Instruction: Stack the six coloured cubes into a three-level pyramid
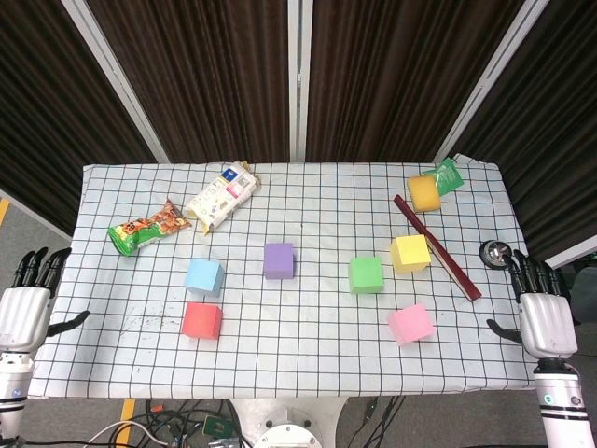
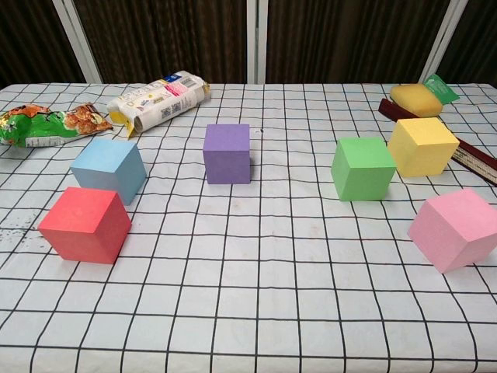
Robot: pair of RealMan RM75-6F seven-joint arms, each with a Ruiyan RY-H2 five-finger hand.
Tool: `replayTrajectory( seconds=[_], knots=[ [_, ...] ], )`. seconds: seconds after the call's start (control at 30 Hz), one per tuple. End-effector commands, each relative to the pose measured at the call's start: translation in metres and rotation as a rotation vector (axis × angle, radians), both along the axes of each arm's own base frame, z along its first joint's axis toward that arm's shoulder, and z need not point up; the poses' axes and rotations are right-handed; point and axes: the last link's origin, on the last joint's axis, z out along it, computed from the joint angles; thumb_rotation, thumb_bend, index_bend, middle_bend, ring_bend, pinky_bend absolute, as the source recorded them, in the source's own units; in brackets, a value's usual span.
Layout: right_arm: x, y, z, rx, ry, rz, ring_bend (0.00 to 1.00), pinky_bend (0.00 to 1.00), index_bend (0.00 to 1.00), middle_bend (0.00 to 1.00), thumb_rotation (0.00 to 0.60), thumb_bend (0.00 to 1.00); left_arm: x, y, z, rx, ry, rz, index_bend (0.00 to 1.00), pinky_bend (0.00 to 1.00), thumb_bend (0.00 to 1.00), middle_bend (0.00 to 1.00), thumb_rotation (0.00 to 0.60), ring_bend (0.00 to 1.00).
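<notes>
Both hands idle and empty, parked off the bench edges. Left hand sits at the left edge, fingers apart and extended, holding nothing. Right hand same at the right edge, fingers spread, nothing in it. Neither shows in the chest view.

All six cubes lie loose on the bench, none stacked:
- red cube nearest the left hand, blue cube just behind it
- purple cube mid-bench
- green cube right of centre, yellow cube just beside it
- pink cube nearest the right hand, turned off the grid lines

Task looks unstarted; no base row yet.

Risks, as I read it:
- dark red bar lies right behind the yellow cube; a right-hand reach could snag it
- pink cube is skewed, so a square grasp may slip or place crooked
- red and blue sit close; wide fingers may knock one while taking the other
- base cubes left gapped or crooked would tip upper levels
</notes>
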Motion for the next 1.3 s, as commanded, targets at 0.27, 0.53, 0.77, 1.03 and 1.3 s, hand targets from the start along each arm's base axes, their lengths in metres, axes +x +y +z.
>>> replayTrajectory(
  seconds=[0.27,0.53,0.77,1.03,1.3],
  knots=[
    [-0.003,0.001,-0.004,0.014,-0.008,-0.016,0.00,0.00,0.00,0.00,0.600,0.00,-0.005,0.000,-0.003,-0.030,0.001,0.021,0.04,0.03,0.00,0.10,0.600,0.00],
    [0.000,-0.002,-0.001,0.029,-0.014,0.003,0.00,0.00,0.00,0.00,0.600,0.00,0.010,0.011,-0.019,-0.133,-0.087,-0.036,0.04,0.03,0.00,0.11,0.600,0.00],
    [0.004,-0.006,0.008,0.002,-0.012,0.009,0.00,0.00,0.00,0.00,0.600,0.00,0.040,0.057,-0.034,-0.174,-0.097,-0.153,0.04,0.04,0.00,0.13,0.600,0.00],
    [0.002,-0.008,0.011,-0.010,-0.021,-0.007,0.00,0.00,0.00,0.00,0.600,0.00,0.073,0.101,-0.073,-0.329,-0.061,-0.202,0.04,0.04,0.00,0.13,0.600,0.00],
    [-0.002,-0.013,0.010,-0.004,-0.029,-0.023,0.00,0.00,0.00,0.00,0.600,0.00,0.085,0.117,-0.100,-0.438,-0.033,-0.196,0.04,0.04,0.00,0.13,0.600,0.00]
  ],
)
